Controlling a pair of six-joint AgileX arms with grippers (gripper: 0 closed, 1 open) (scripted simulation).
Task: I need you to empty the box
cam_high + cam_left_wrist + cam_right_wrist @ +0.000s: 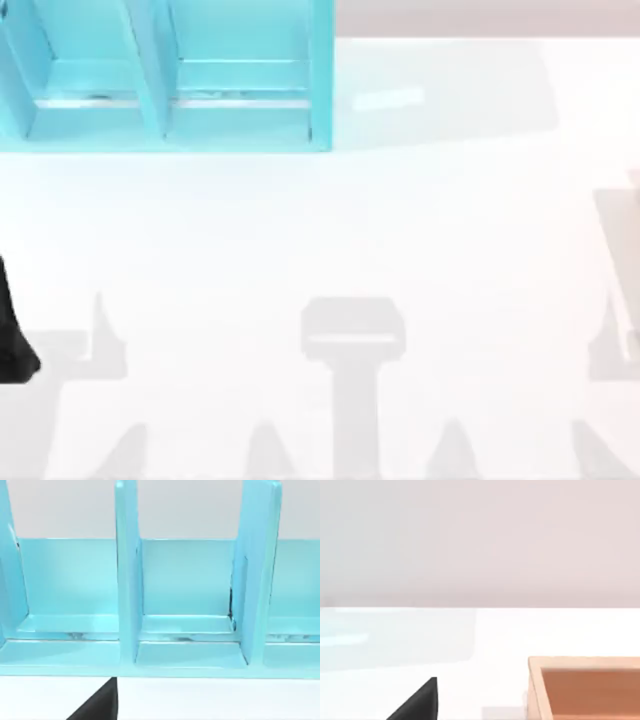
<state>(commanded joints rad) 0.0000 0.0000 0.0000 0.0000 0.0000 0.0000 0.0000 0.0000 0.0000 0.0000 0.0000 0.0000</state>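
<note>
Mostly cropped — wooden box (585,687) cut off, blue rack (170,75) partly.

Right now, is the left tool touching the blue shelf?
Apart. In the top view a strip of white table separates the dark tip of the left tool from the blue shelf's front edge.

Bright even light, white table (450,220) nearly washed out, soft grey shadows along its near edge, slight blur
</note>
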